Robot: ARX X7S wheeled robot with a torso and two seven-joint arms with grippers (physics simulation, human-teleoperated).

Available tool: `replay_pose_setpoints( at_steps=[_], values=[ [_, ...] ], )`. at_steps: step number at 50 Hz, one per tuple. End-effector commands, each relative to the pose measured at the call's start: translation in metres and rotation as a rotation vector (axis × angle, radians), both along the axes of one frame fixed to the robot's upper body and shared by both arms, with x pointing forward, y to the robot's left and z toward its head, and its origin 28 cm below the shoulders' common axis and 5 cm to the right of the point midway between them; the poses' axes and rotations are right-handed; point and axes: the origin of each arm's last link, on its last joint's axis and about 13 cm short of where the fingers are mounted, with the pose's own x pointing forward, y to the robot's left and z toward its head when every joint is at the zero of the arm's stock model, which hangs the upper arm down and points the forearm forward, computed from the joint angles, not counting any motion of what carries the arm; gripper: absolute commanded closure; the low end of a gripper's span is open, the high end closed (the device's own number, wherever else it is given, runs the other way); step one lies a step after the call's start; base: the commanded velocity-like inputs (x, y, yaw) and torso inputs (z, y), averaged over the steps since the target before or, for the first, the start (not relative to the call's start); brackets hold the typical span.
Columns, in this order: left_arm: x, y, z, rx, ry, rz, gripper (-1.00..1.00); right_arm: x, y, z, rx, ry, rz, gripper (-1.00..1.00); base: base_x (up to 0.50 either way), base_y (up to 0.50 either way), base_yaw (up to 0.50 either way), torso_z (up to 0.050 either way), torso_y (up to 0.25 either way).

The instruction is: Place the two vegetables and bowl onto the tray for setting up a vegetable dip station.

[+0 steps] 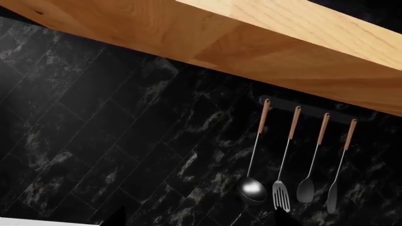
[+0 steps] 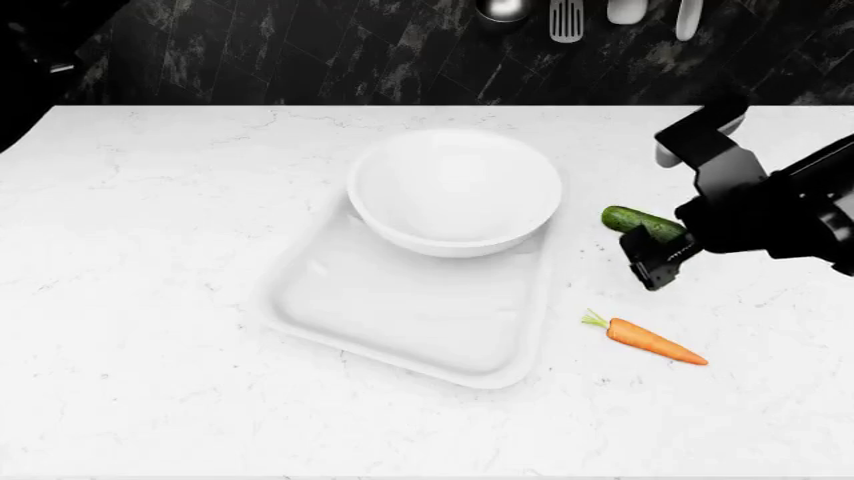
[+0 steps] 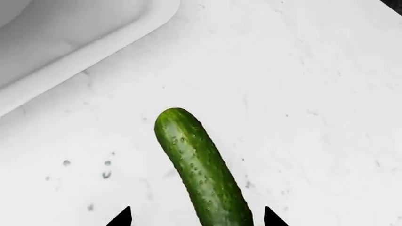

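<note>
Counter [image 2: 160, 300]: white marble, black tile wall behind w/ hanging utensils [image 1: 295, 160].
Tray [image 2: 400, 320]: mid-counter, mostly bare.
Bowl [image 2: 454, 190]: on tray's far end.
Right gripper [image 3: 196, 217]: spread wide, tips either side of cucumber's near end.
Cucumber [image 3: 199, 167]: on counter, just right of tray.
Carrot [image 2: 647, 340]: on counter, nearer than cucumber.

Kitchen, simulated. White marble-veined countertop [image 2: 160, 300]; black marble-look tiled backsplash [image 1: 113, 141]; wall-mounted black rail [image 1: 308, 112] hung with four wooden-handled utensils, among them ladle [image 1: 253, 190] and slotted spatula [image 1: 281, 195]; pale wooden shelf [image 1: 251, 42] above the rail.
</note>
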Motion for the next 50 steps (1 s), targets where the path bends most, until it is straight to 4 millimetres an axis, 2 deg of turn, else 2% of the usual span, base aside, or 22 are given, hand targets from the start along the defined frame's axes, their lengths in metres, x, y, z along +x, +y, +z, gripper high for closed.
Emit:
replay_pose_setpoints(
  at_steps=[1, 9, 10, 31, 50],
  values=[
    [-0.001, -0.001, 0.000, 0.004, -0.002, -0.003, -1.00, -0.004, -0.005, -0.006, -0.006, 0.000, -0.027, -1.00, 0.00, 0.00, 0.00, 0.000, 0.000],
    [-0.001, -0.002, 0.000, 0.008, -0.001, -0.008, -1.00, -0.006, -0.004, -0.006, -0.001, 0.003, -0.036, -1.00, 0.00, 0.00, 0.00, 0.000, 0.000],
    [-0.002, -0.002, 0.000, 0.007, -0.001, -0.009, -1.00, -0.006, -0.005, -0.006, 0.003, -0.004, -0.040, 1.00, 0.00, 0.00, 0.00, 0.000, 0.000],
    [-0.003, -0.001, 0.001, 0.003, -0.007, -0.007, -1.00, -0.003, -0.002, -0.001, 0.010, -0.033, -0.023, 1.00, 0.00, 0.00, 0.00, 0.000, 0.000],
    [-0.004, 0.000, 0.004, -0.001, -0.016, -0.006, -1.00, -0.003, 0.007, 0.025, 0.017, -0.099, 0.030, 1.00, 0.00, 0.00, 0.00, 0.000, 0.000]
  ],
)
